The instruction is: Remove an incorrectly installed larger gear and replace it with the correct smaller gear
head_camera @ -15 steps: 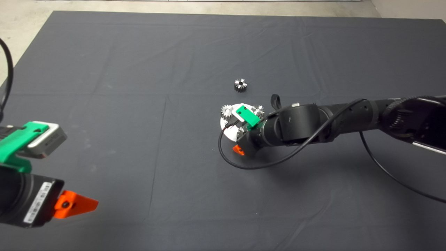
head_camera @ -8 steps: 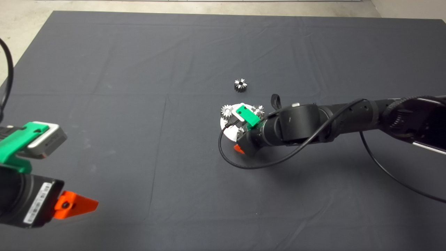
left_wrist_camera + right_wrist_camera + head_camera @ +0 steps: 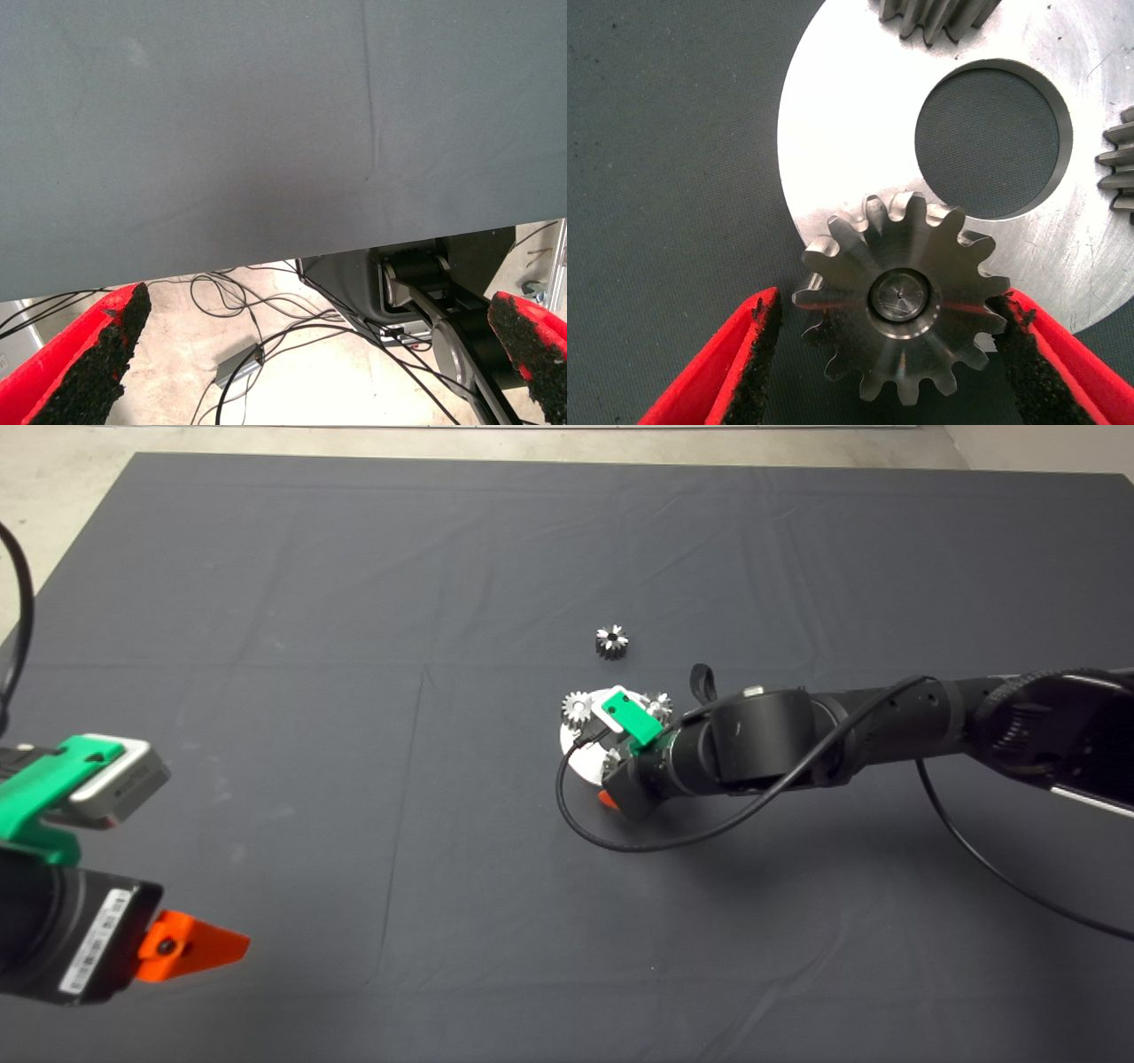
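The larger gear [image 3: 902,297] sits on a pin at the rim of a round steel plate [image 3: 850,115], its teeth overhanging the mat. My right gripper [image 3: 888,305] is open and straddles this gear, one black pad [image 3: 757,354] a little off the teeth, the other pad [image 3: 1014,341] at the tooth tips. In the head view the right arm covers most of that gear. The smaller gear [image 3: 611,641] lies alone on the mat beyond the plate [image 3: 574,757]. My left gripper [image 3: 310,363] waits open at the mat's near left edge.
Two paler gears [image 3: 577,708] [image 3: 657,707] stand on the plate's far side, and the plate has a large round hole [image 3: 988,142] in its middle. A black cable [image 3: 576,815] loops off the right wrist onto the mat. Floor cables show past the mat in the left wrist view.
The right gripper has closed slightly over the plate, and less of its red finger shows in the head view. The left arm and the smaller gear have not moved.
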Motion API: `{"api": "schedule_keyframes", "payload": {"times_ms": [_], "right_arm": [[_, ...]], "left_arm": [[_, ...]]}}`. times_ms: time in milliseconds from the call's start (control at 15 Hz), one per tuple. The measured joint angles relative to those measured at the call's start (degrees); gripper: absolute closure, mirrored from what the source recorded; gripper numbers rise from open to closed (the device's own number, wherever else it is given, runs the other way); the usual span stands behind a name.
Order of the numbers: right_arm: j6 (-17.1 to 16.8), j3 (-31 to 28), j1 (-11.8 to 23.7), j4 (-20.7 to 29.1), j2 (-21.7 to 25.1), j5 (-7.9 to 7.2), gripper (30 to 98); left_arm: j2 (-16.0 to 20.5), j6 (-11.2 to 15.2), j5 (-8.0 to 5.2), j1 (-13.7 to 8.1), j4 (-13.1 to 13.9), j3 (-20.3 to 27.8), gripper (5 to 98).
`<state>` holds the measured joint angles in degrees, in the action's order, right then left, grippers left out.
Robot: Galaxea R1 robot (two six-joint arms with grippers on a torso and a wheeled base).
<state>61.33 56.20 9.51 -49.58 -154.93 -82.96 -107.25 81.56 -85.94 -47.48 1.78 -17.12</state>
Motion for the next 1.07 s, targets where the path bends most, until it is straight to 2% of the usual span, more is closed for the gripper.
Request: {"api": "schedule_keyframes", "payload": {"times_ms": [200, 267, 400, 467, 1067], "right_arm": [[1.0, 0.1, -0.1, -1.4, -0.1, 0.02, 69.0], [1.4, 0.2, -0.1, -1.5, -0.2, 0.05, 71.6], [1.6, 0.3, -0.1, -1.7, -0.2, 0.18, 72.7], [1.6, 0.3, -0.1, -1.7, -0.2, 0.16, 75.9], [1.7, 0.3, -0.5, -2.3, -0.2, 0.07, 78.3]], "left_arm": [[0.2, 0.0, 0.0, 0.0, 0.0, 0.0, 5.8], [0.3, 0.0, 0.0, 0.0, 0.0, 0.0, 5.8], [0.3, 0.0, 0.0, 0.0, 0.1, 0.0, 5.8], [0.3, 0.0, 0.0, 0.0, 0.1, 0.0, 5.8], [0.3, 0.0, 0.0, 0.0, 0.1, 0.0, 5.8]]}}
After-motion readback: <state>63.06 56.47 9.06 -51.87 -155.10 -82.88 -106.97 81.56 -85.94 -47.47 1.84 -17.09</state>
